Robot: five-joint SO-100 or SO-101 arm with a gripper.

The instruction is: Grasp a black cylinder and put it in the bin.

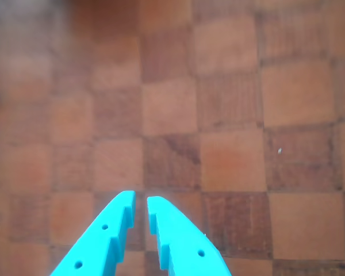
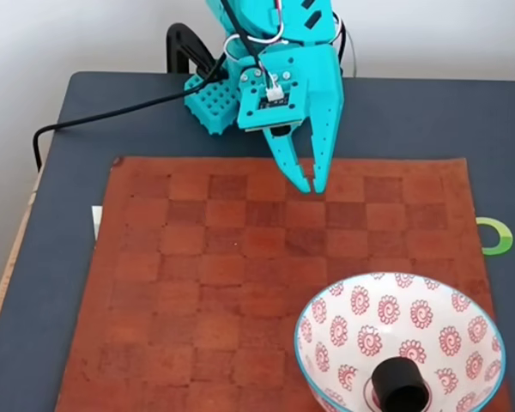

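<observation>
While my gripper (image 2: pixel 309 184) hangs nearly closed and empty over the checkered mat's (image 2: pixel 197 283) far edge, the black cylinder (image 2: pixel 401 386) already sits inside the bin (image 2: pixel 463 318); it looks light, rigid, best pinched across its round sides

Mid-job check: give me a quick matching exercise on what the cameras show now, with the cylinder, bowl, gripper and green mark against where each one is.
1 black cylinder
2 bin
3 gripper
4 green ring mark

A at the mat's far edge, nothing between the fingers
B on the mat's near right corner
C inside the bowl
D on the table, right of the mat

Pairs: 1-C, 2-B, 3-A, 4-D
</observation>
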